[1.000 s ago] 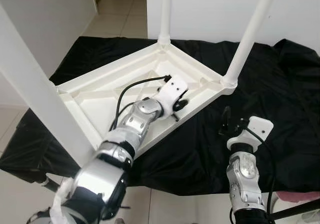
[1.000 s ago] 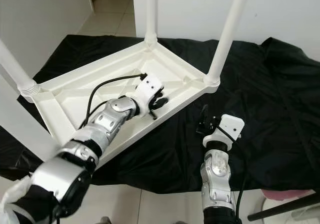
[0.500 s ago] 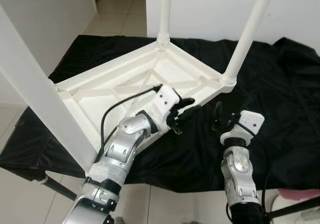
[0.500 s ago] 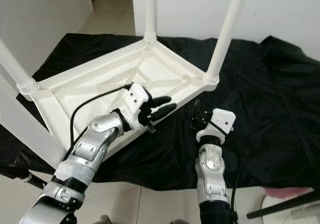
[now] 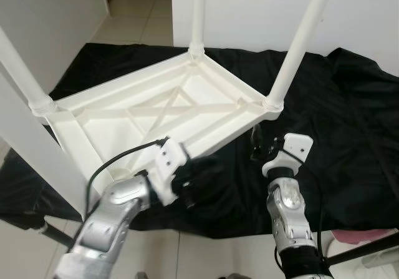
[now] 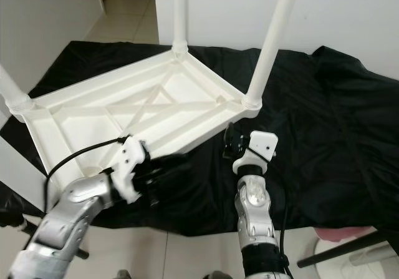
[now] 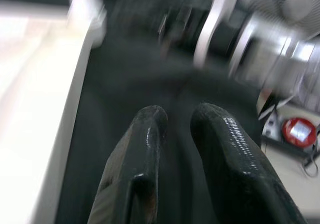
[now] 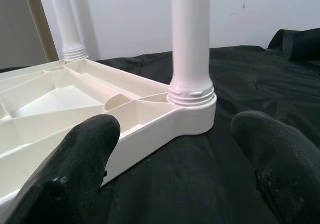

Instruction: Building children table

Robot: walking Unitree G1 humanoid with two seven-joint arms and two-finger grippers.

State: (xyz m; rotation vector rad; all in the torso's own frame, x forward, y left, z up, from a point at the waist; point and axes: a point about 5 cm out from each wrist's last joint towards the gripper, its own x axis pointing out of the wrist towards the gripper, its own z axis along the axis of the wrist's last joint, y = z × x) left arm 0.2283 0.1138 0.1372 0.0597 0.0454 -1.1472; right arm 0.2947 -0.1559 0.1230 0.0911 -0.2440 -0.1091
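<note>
A black cloth [image 5: 349, 123] covers the work surface, and on it lies one white table [image 5: 156, 113], upside down, its ribbed underside facing up. Three legs can be made out standing in its corner sockets: one at the far corner [image 5: 198, 14], one at the right corner [image 5: 293, 54] and one at the left corner [image 5: 22, 67]. A broad white upright [image 5: 28, 154] crosses the view in front of the table's left end; what it is cannot be told, nor can whether the near corner holds a leg.

Two grippers show. The left gripper [image 5: 198, 180] is over the cloth just off the table's near edge, blurred, its two fingers [image 7: 142, 149] close together with a narrow gap and nothing between them. The right gripper [image 5: 262, 146] is just in front of the table's right corner, its fingers [image 8: 80, 159] spread wide apart to either side of that corner's leg and holding nothing.
</note>
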